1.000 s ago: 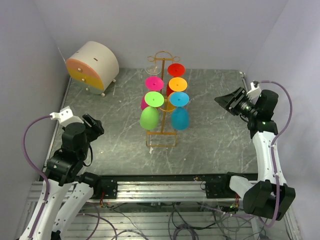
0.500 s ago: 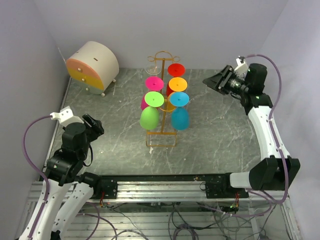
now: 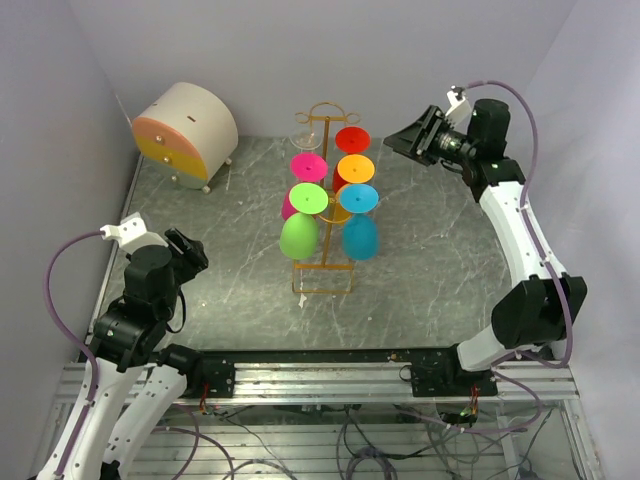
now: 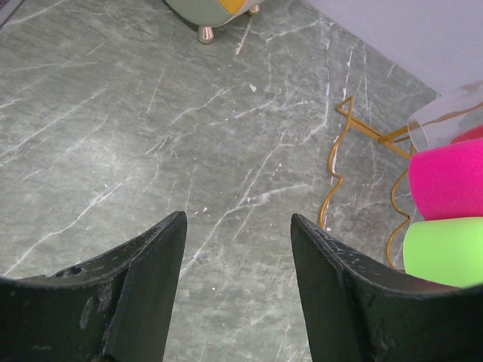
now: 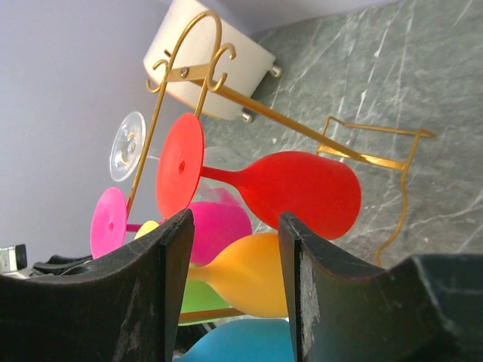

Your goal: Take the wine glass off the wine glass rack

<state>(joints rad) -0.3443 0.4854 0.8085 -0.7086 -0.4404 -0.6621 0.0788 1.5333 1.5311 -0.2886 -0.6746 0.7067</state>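
The left arm [image 3: 130,320] sits folded low over its base at the near left, elbow tucked in and wrist tipped forward and down. The left gripper [image 4: 238,226] has its two black fingers spread wide with nothing between them. The right arm [image 3: 515,225] stretches up and far back, forearm raised and wrist turned to the left. The right gripper [image 5: 234,219] hangs high and points sideways to the left, its fingers parted around an empty gap.

Bright, flat, diffuse light from above in all 3 views. I find only a faint, short shadow under the wine glass rack [image 3: 324,266]. Top view is sharp around the rack. Left wrist view: pale sheen on the table [image 4: 113,143] left of the rack. Nearest foreground is soft in the 2 wrist views.
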